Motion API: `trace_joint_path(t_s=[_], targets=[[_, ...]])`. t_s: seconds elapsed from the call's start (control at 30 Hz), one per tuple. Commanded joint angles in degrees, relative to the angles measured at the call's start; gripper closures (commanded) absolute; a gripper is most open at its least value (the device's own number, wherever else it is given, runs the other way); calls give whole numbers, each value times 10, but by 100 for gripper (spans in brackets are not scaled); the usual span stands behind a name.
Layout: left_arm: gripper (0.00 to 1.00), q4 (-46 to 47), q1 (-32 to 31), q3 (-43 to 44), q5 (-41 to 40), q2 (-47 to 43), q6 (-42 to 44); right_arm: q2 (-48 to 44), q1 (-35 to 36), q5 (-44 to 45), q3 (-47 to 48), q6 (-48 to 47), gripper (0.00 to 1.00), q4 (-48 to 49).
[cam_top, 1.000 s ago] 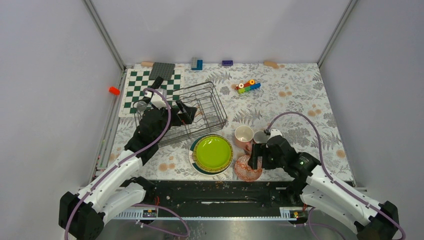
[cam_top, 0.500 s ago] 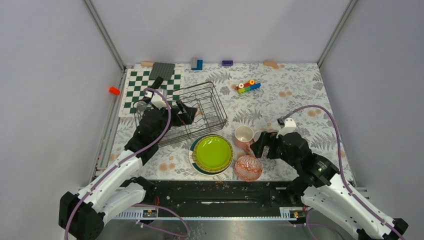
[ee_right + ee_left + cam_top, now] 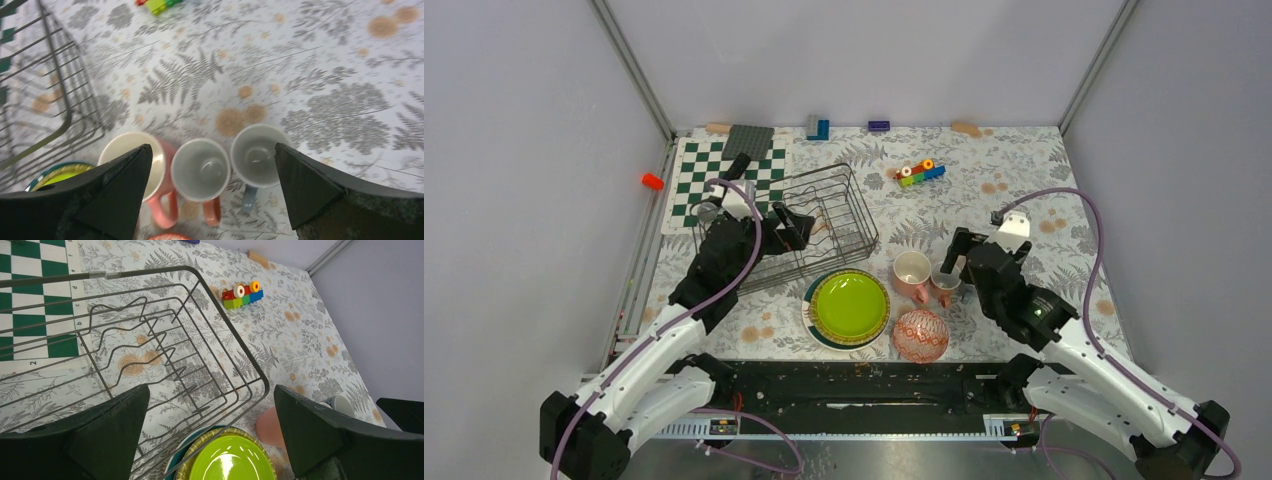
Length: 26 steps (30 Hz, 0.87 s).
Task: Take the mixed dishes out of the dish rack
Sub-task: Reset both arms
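The dish rack (image 3: pixel 824 215) by the left edge of the desk (image 3: pixel 1024 180) looks empty, with plates (image 3: pixel 851 305), cups (image 3: pixel 912 270) and bowl (image 3: pixel 921 335) resting along the near edge, so unloading seems finished; left claw (image 3: pixel 210 395) and right claw (image 3: pixel 212 147) gape, holding nothing.

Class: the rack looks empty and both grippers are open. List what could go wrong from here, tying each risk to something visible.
1. Three cups stand packed together under the open right gripper; moving off low might tip one.
2. The open left gripper hovers over the dish rack; a sideways pull could snag its wires.
3. The red-patterned bowl sits near the table's front edge; a swinging arm may push it off.
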Motion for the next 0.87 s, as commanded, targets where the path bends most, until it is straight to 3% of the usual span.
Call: trace_joint_path(t_s=[0.0, 0.23, 0.83], targets=[[1, 9, 3, -10, -29, -25, -8, 27, 1, 167, 33, -11, 0, 23], [1, -3, 3, -10, -52, -33, -8, 27, -74, 139, 25, -22, 0, 25], [1, -17, 3, -7, -79, -25, -5, -13, -95, 132, -10, -32, 0, 48]])
